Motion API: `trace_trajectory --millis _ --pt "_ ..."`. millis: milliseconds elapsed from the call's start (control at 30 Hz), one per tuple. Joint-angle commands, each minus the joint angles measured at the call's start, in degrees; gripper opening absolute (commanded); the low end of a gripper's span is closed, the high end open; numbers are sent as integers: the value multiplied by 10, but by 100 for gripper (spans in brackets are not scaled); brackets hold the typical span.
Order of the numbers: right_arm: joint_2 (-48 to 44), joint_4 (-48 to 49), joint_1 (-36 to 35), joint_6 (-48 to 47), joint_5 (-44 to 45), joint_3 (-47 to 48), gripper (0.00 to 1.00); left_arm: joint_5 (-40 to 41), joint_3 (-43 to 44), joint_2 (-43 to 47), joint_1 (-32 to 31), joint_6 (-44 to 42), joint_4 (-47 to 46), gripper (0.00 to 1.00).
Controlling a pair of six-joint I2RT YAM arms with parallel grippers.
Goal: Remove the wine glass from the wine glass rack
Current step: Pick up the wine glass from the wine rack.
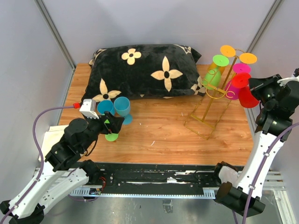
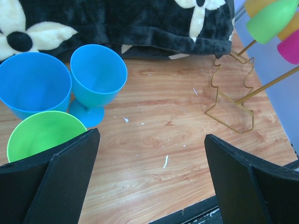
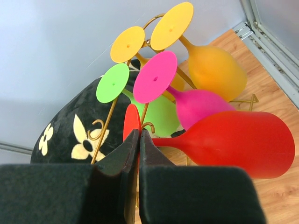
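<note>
The gold wire wine glass rack (image 1: 216, 100) stands at the table's right. Two orange glasses, a green one and a magenta one (image 3: 196, 105) hang from it upside down. A red wine glass (image 3: 238, 142) hangs upside down, tilted, its bowl to the right and its stem beside a curled hook (image 3: 159, 126). My right gripper (image 3: 139, 133) is shut on the red glass's round foot (image 3: 131, 119); in the top view this gripper (image 1: 254, 86) is at the rack's right side. My left gripper (image 2: 152, 136) is open and empty, over the table at the left (image 1: 112, 125).
Two blue glasses (image 2: 35, 84) (image 2: 98, 77) and a green one (image 2: 42, 133) stand upright by my left gripper's left finger. A black pillow with cream flowers (image 1: 140, 70) lies along the back. The rack's wire base (image 2: 233, 109) rests on the wood. The right wall is close beside the rack.
</note>
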State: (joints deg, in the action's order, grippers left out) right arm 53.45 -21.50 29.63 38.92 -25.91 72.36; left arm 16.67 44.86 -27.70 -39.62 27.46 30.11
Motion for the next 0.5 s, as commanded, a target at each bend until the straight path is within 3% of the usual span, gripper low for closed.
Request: trace_trajectory --millis 0,233,467 --pt "-26 4 8 -25 21 3 1 -1 5 -4 -3 1 -10 100" --pt "-69 -51 8 -70 52 20 1 -11 9 -12 -3 2 -16 100" --pt "-131 -132 4 -98 15 30 1 -24 8 -22 -3 5 -18 100"
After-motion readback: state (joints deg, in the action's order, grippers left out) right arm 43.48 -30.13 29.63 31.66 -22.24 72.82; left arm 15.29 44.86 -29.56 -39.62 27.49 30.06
